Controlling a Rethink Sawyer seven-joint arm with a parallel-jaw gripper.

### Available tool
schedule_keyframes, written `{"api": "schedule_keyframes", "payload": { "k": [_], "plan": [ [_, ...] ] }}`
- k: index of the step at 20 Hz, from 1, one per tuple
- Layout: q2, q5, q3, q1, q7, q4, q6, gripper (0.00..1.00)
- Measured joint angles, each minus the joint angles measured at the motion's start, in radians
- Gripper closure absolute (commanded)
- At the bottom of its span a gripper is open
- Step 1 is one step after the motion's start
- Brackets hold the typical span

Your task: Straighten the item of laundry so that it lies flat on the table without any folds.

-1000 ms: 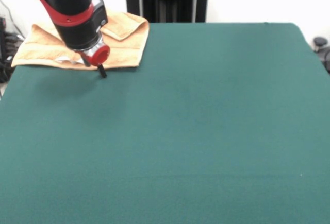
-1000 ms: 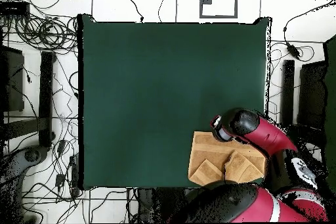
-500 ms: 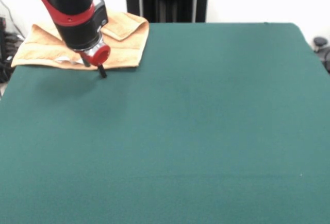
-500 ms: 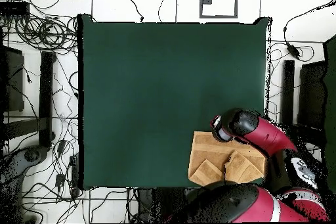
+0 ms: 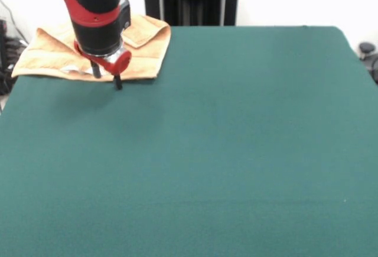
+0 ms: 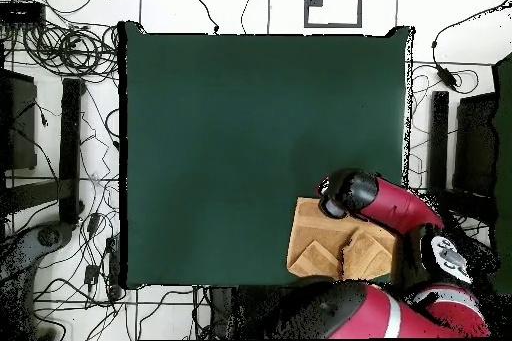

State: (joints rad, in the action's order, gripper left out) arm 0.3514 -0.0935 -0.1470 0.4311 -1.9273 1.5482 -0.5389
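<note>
The item of laundry [image 5: 144, 44], an orange-tan towel, lies at the table's far left corner in the front view, with flaps folded over on top. My gripper [image 5: 107, 77] stands at the towel's near edge and is open. One fingertip [image 5: 96, 71] is over the cloth, the other [image 5: 117, 83] over the green table [image 5: 236, 139]. From overhead, the towel [image 6: 318, 247] shows folded triangular flaps at the table's [image 6: 250, 137] bottom right corner. There the arm's wrist [image 6: 345, 195] covers its upper edge and hides the fingers.
The towel sits right at the table's corner, close to two edges. A black stand [image 5: 192, 0] rises just behind that far edge. Cables [image 6: 60, 52] lie on the floor around the table.
The wrist has swung slightly right and more upright in the front view. The fingertips stay at the same spot on the towel's near edge. The towel has hardly moved.
</note>
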Motion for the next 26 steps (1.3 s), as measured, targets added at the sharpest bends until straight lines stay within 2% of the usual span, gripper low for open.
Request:
{"api": "schedule_keyframes", "payload": {
  "k": [7, 15, 16, 26],
  "plan": [
    [0.007, -0.034, -0.036, -0.047, 0.0, 0.029, 0.097, 0.0],
    [0.013, -0.045, -0.036, -0.048, 0.0, 0.046, 0.135, 0.0],
    [0.012, -0.046, -0.032, -0.049, 0.0, 0.046, 0.139, 1.0],
    [0.013, -0.047, -0.021, -0.041, 0.0, 0.046, 0.154, 1.0]
  ]
}}
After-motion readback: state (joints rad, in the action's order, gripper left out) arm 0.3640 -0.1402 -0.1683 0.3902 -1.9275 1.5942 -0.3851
